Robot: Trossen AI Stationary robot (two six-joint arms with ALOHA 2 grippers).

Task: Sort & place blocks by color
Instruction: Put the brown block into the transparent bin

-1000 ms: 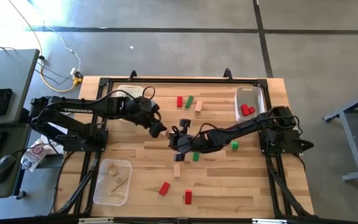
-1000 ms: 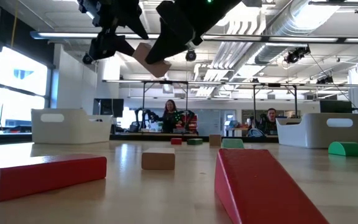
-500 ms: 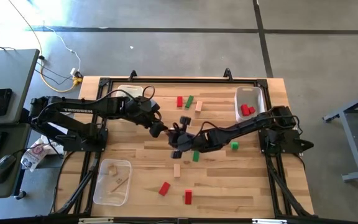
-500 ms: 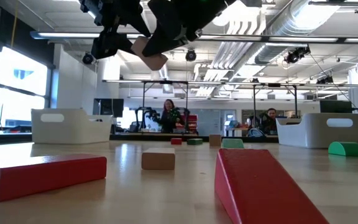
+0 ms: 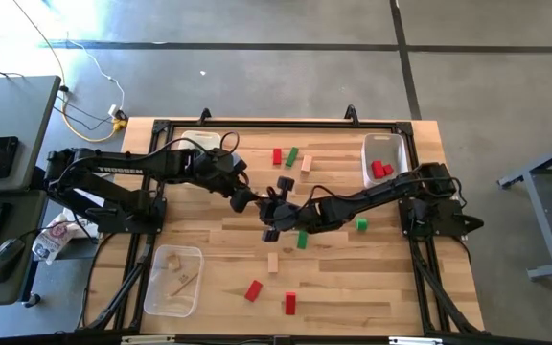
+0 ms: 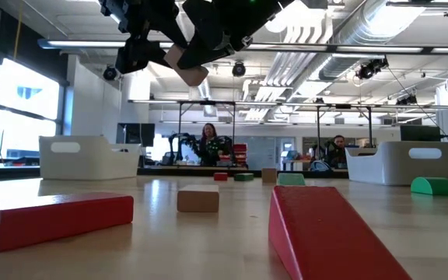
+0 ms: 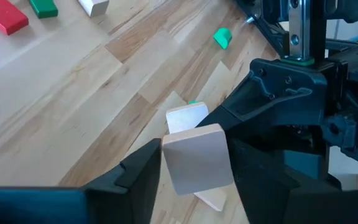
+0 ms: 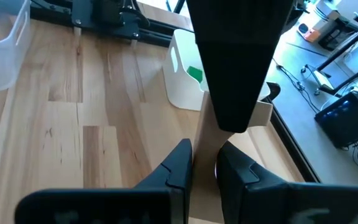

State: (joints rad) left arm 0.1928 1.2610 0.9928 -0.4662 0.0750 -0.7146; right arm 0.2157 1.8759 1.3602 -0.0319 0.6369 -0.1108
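Overhead, the two arms met near the middle of the table [image 5: 209, 316]. The left claw [image 5: 244, 201] pinched a pale wooden block [image 7: 197, 158] between its fingers, held in the air above the boards. The right claw [image 5: 268, 213] sat just beside it, fingers nearly pressed together with only a narrow gap; I could not tell whether it touched the block. From table height the same block showed high up under the dark arms.

Scattered around them lay the rest. Below the claws a second natural block [image 5: 273, 262] rested on the boards, with a green block [image 5: 302, 241] just beside the right arm and a small green piece [image 5: 361, 223] further toward the right edge. Toward the far edge sat a red block [image 5: 277, 156], a green one [image 5: 291, 155] touching or nearly touching it, and a natural one [image 5: 307, 164]. Near the front edge lay two red blocks [image 5: 253, 290] [image 5: 289, 304].

A white bin [image 5: 388, 151] with red pieces inside stood at the far right corner, another white bin [image 5: 192, 141] near the far left, partly hidden by the left arm, and a clear tub [image 5: 172, 281] at the front left corner.

In the room beyond, two people sat far off.
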